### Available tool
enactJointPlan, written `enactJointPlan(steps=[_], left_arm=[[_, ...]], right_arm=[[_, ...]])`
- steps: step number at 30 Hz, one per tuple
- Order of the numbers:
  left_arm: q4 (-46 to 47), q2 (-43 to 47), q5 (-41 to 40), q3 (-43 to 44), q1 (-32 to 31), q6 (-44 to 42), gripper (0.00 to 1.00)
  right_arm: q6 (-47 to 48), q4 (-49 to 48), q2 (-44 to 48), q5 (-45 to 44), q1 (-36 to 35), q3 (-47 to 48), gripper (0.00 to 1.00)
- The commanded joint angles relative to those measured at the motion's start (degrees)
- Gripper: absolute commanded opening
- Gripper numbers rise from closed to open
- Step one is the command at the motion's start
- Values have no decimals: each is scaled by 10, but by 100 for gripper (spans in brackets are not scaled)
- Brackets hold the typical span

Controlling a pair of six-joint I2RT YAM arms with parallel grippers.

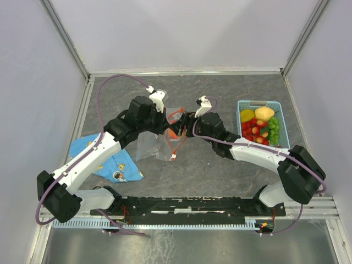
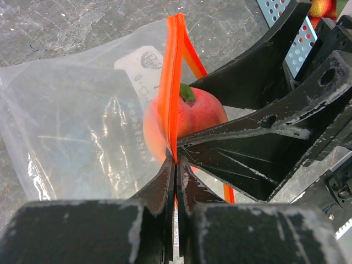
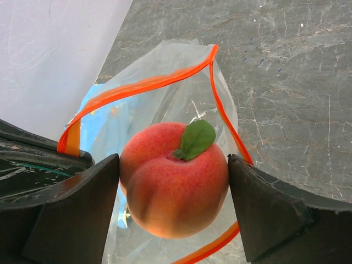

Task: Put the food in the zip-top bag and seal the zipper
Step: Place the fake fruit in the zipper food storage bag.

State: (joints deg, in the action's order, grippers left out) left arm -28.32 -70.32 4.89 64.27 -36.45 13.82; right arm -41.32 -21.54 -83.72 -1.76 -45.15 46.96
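The clear zip-top bag (image 1: pixel 147 146) (image 2: pixel 77 126) lies at the table's middle with its mouth lifted. My left gripper (image 2: pixel 176 160) (image 1: pixel 167 124) is shut on the orange-red zipper (image 2: pixel 171 82) (image 3: pixel 137 87), holding that edge up. My right gripper (image 3: pixel 173 181) (image 1: pixel 180 127) has its fingers against both sides of an orange-pink peach (image 3: pixel 173 184) (image 2: pixel 201 113) with a green leaf, right in the bag's open mouth. The rest of the food (image 1: pixel 258 125), yellow, red and green pieces, sits in the basket. A white slider tab (image 1: pixel 173 158) hangs at the strip's near end.
A light-blue basket (image 1: pixel 258 103) stands at the right, beyond my right arm. A blue patterned cloth (image 1: pixel 104 162) lies at the left, under my left arm. White walls close the table at the back and both sides.
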Motion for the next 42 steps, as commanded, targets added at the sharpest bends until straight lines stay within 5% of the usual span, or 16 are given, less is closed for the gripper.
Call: enactJointPlan(steps=[1,14,26,42], left_arm=[[28,14,11,4,5,28,3],[28,14,8,2,9,29,3],[27,15,5,2,13,30,3],[28,15,5,2,16,30,3]], right_arm=[[14,-4,17,-1,-2,31,86],[75,82,81,2,-1,50,94],[192,349,155,-77,31,134,97],[185,464,114,-177,266,159,99]])
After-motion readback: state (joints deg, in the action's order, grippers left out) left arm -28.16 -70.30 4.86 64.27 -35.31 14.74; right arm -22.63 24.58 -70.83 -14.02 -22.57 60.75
